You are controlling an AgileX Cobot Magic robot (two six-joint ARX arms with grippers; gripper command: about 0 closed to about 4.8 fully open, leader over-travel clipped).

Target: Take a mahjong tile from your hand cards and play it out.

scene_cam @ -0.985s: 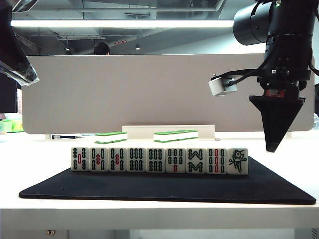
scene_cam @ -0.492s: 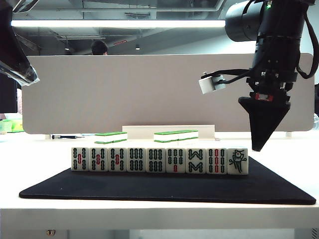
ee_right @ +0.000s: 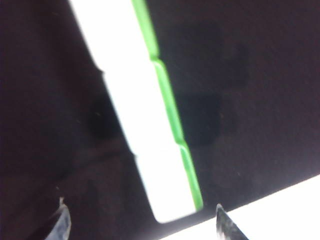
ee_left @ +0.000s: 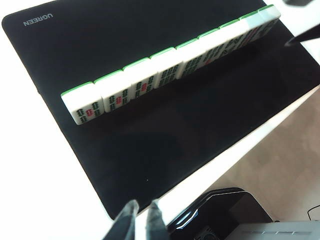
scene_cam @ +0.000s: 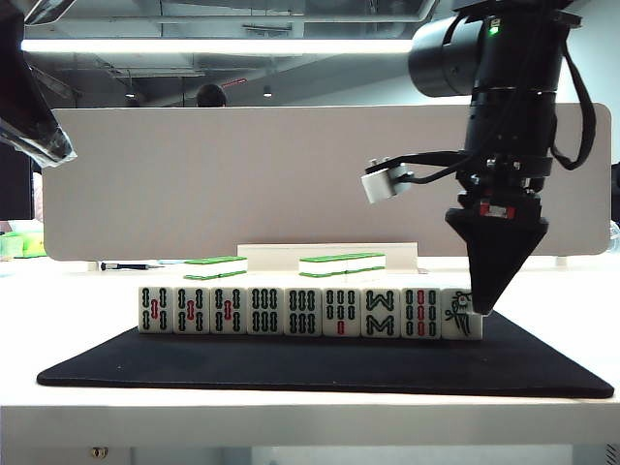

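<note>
The mahjong tile (scene_cam: 462, 313), bird-faced, is stood upright at the right end of the hand cards (scene_cam: 310, 311) on the black mat (scene_cam: 320, 363). The right gripper (scene_cam: 481, 308) is held point-down directly over it, tip level w/ the tile's top; in the right wrist view the jaws are seen spread wide, the tile (ee_right: 172, 200) lying between the fingertips (ee_right: 61, 220). The left gripper (ee_left: 140, 220) is kept well apart at the mat's near edge, jaws nearly pressed together.

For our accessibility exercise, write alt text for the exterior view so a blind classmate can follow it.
The right gripper, jaws open, hangs point-down just over the bird-marked mahjong tile at the right end of nine upright hand cards on a black mat. The left gripper is at the upper left of this view; green-backed tiles lie behind.
</note>
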